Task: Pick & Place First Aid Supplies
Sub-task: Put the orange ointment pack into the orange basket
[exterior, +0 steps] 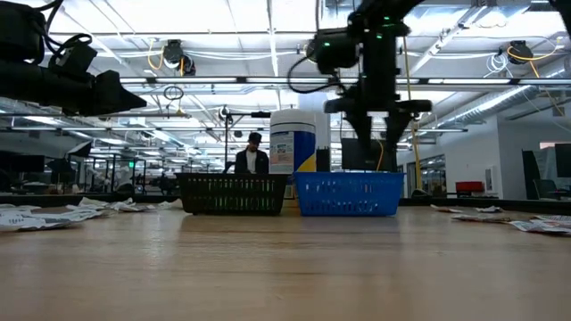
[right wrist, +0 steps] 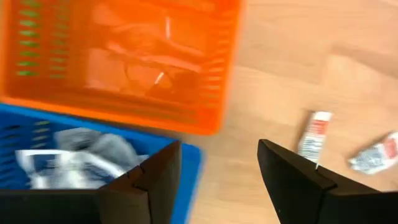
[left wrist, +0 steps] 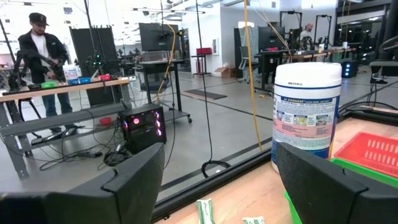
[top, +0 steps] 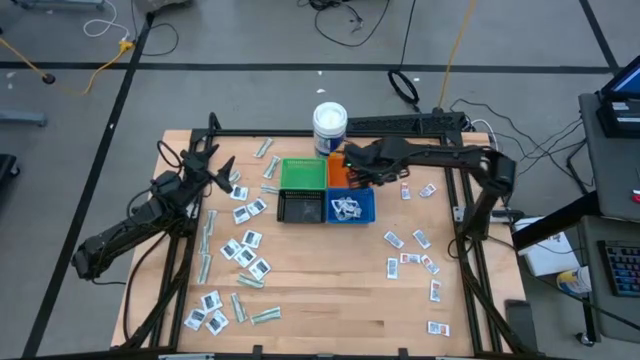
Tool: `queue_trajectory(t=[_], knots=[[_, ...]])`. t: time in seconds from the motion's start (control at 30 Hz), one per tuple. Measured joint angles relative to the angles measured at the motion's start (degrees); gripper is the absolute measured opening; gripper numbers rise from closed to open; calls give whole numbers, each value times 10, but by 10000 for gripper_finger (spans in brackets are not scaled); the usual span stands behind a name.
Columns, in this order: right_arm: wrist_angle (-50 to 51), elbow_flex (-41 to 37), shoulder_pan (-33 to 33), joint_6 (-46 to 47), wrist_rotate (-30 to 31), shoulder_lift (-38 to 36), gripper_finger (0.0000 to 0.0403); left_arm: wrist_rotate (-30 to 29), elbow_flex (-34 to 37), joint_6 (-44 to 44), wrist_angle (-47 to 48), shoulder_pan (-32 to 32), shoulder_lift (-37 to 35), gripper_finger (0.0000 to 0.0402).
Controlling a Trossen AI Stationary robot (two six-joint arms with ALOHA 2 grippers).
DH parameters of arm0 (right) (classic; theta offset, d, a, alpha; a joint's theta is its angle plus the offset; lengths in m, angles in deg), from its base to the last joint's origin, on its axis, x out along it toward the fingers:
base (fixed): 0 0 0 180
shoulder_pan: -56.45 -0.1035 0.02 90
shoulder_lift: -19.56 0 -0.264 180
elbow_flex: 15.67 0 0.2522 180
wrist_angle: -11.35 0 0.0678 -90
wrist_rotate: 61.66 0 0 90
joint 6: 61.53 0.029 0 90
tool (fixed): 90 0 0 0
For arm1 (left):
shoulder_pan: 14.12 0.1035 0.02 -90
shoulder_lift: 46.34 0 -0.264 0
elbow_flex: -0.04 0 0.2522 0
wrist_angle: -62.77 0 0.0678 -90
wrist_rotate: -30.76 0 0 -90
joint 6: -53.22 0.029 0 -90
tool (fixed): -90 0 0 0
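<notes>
We are viewing four bins (top: 327, 190) and a tub (top: 329, 127) standing mid-table, white packets (top: 245, 248) lying scattered either side. Right gripper (right wrist: 219, 163) is hovering spread, empty, over the orange bin (right wrist: 124, 56); left gripper (left wrist: 221, 180) is waiting spread at the table's left edge.

A black slotted plastic bin (exterior: 235, 193) and a blue slotted plastic bin (exterior: 349, 193) stand side by side on the wooden bench (exterior: 285, 267). Behind them rises a white cylindrical tub with a blue label (exterior: 293, 157). The right end effector (exterior: 377, 134) hangs above the blue bin. Flat white packets (exterior: 53, 214) lie scattered toward both side edges. A person (exterior: 252, 155) stands beyond the bench.
</notes>
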Motion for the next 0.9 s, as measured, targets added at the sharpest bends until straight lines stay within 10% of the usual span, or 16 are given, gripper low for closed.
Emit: queue_trajectory(t=[0.47, 0.9], knots=[[-47, -232, 95, -38, 0, -187, 208, 0, 0, 0, 0, 0, 0, 308], [-196, -351, 107, -90, -2, -196, 208, 0, 0, 0, 0, 0, 0, 308]])
